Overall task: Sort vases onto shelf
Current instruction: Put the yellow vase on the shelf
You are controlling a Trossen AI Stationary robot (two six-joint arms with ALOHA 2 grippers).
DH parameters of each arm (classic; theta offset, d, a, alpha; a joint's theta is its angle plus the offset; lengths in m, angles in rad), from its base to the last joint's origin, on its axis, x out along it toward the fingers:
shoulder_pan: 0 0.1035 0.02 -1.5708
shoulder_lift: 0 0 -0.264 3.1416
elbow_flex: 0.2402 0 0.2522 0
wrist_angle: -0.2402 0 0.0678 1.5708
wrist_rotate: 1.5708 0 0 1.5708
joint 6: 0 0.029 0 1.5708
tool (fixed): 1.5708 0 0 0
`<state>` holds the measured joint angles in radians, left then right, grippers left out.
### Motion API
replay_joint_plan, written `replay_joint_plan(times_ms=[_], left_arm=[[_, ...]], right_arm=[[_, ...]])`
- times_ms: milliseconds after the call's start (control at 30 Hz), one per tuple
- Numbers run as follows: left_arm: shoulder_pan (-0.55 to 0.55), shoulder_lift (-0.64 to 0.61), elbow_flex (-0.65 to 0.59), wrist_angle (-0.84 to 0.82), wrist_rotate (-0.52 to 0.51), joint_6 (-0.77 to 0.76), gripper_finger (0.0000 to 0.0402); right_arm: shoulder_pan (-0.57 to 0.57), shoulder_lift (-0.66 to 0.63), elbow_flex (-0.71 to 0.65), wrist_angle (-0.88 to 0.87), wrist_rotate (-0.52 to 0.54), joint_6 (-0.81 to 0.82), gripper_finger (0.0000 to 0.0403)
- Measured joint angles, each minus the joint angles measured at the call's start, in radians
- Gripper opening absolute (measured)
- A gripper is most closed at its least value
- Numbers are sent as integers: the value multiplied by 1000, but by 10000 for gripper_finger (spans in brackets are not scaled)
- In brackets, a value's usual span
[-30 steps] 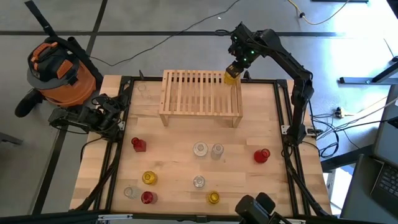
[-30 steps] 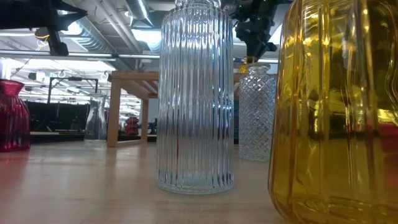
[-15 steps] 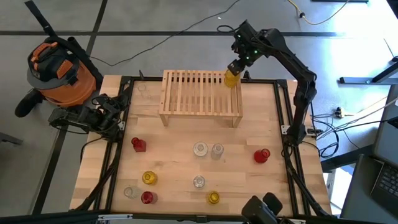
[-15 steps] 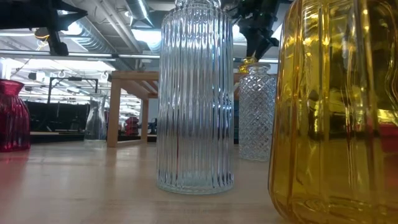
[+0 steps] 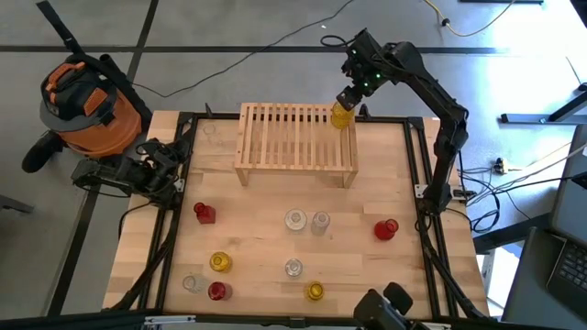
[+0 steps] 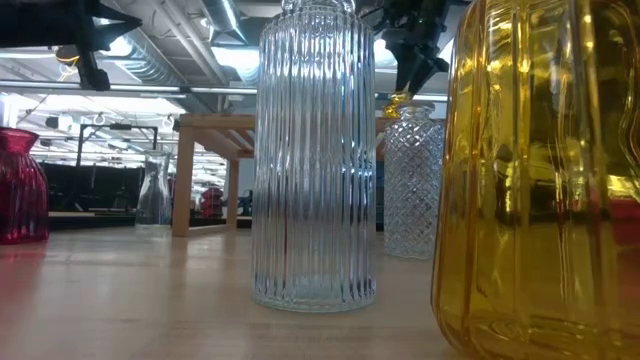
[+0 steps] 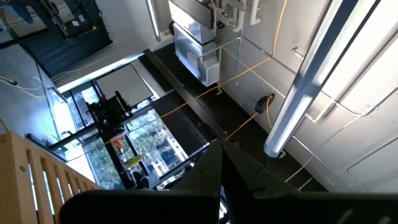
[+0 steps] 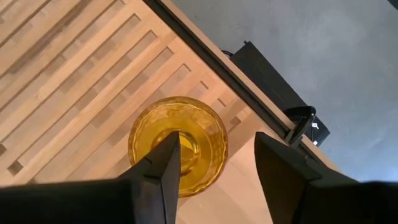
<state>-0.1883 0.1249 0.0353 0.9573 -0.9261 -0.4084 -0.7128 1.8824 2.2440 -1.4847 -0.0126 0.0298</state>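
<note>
Item: yellow vase [image 5: 341, 115], standing upright on the far right corner of the shelf [image 5: 293, 137], your first piece on the rack. Right gripper [image 5: 353, 93] hangs just above it with fingers spread; one finger [image 8: 163, 163] overlaps the vase mouth from above and the other stands beside the rim, so you appear to have let go and are clear to lift away. Left gripper [image 5: 163, 165] is parked at the table's left edge, fingers pressed together, waiting. Remaining stock on the tabletop [image 5: 266, 220]: red vase [image 5: 204, 213] at left, red vase [image 5: 386, 228] at right, two clear vases [image 5: 307, 221] at centre, plus a front cluster of yellow, red and clear pieces. Corner placement probably leaves you the rest of the slats for grouping by colour. View notes: the right wrist view alone shows you the vase base sitting across the slats near the shelf's edge; the high view alone gives you the full count and spacing; the low view shows the gripper [image 6: 412, 55] above the yellow neck, though the near ribbed clear vase [image 6: 315, 160] blocks much of the shelf.
</note>
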Motion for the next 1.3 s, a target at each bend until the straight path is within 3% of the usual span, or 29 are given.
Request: replay_joint_plan(times_ms=[267,733,1300], left_arm=[[0,0,0,0,0,0,0],[0,0,0,0,2,-1,0],[0,0,0,0,4,-1,0]], right_arm=[[27,29,0,-14,-3,-38,163],[32,61,0,3,88,-30,163],[32,32,0,0,84,41,163]])
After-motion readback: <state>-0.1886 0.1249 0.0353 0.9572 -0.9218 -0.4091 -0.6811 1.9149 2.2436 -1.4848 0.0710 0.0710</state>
